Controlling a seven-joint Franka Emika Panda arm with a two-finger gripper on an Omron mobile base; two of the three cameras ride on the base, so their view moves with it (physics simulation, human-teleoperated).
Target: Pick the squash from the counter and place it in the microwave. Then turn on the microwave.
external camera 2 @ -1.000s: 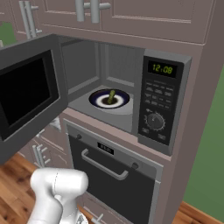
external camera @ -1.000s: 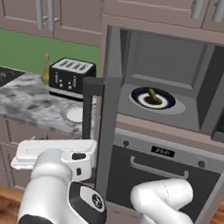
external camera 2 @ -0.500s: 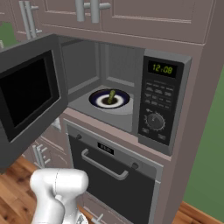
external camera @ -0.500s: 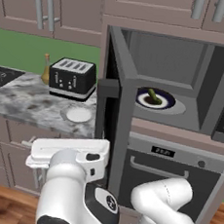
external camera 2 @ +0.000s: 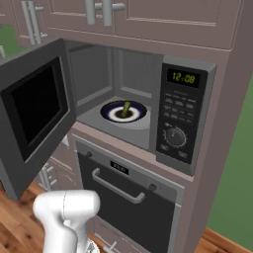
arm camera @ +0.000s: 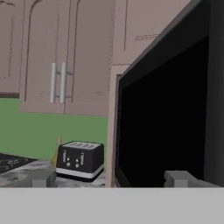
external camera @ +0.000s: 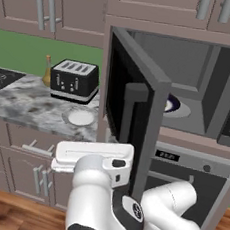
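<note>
Squash (external camera 2: 126, 108) — small, olive-green, upright — on the microwave (external camera 2: 184, 116) plate (external camera 2: 123, 112).

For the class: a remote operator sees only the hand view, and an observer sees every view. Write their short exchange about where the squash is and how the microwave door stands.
Operator: I see the door with its black glass, and a toaster. Is the squash inside?
Observer: Yes. In the right base view the squash sits on a dark-rimmed plate inside the microwave.
Operator: Is that door shut?
Observer: No. It stands swung out to the left, and the cavity is exposed.
</note>
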